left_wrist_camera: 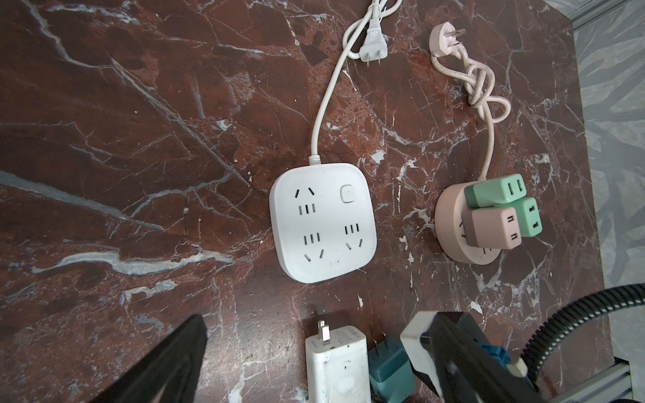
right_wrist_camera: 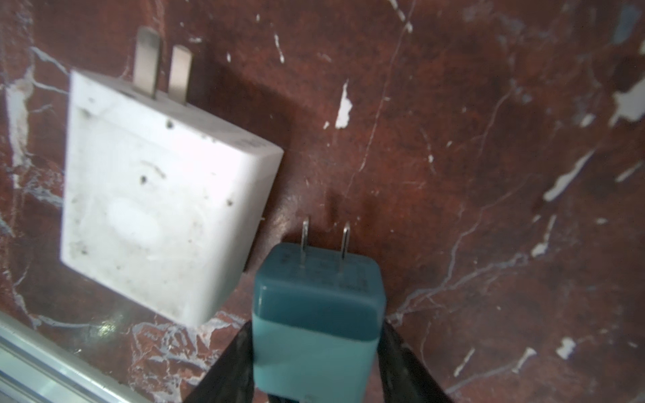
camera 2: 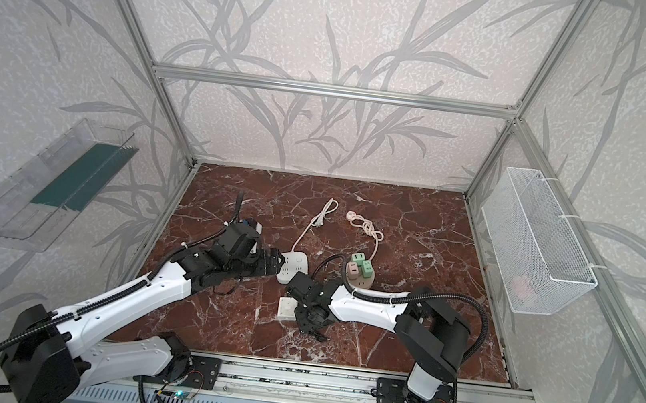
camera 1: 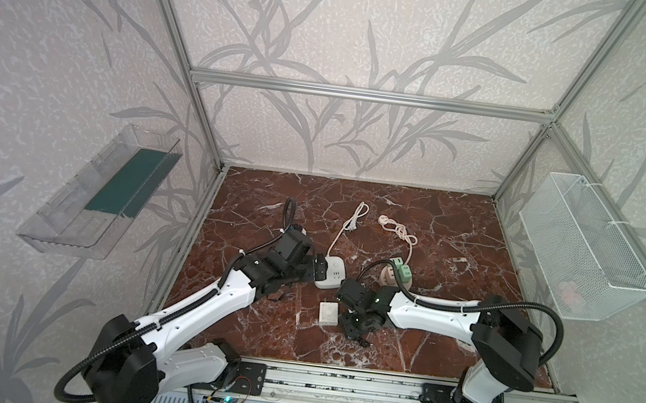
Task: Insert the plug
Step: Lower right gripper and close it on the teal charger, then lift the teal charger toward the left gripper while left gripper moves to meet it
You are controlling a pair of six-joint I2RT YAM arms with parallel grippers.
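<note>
The job looks to be at its 1st stage, the pickup. The right pincer (right_wrist_camera: 316,328) has its 2 black fingers (right_wrist_camera: 230,363) against opposite sides of the teal plug (right_wrist_camera: 316,289). It grips the plug by the body, and the 2 prongs point out past the fingertips. Whether the plug is clear of the marble tabletop (right_wrist_camera: 488,139) I cannot tell. A white charger (right_wrist_camera: 164,195) lies flat just beside this pincer, and whether it touches the plug is unclear. The left pincer (camera 1: 320,268) stands wide with nothing between its fingers, its tips just beside the edge of the white power strip (left_wrist_camera: 323,223). That strip, a little beyond the right pincer, shows 3 free socket groups. The pink round strip (left_wrist_camera: 450,223) behind the right wrist already carries 3 adapters. So the white one seems the likelier target, though that is a guess. Nothing of the insertion itself is done. What remains is to carry the plug over a 2-slot opening, turn the prongs downward and square to the slots, and press home, probably with the left pincer steadying the strip.
</note>
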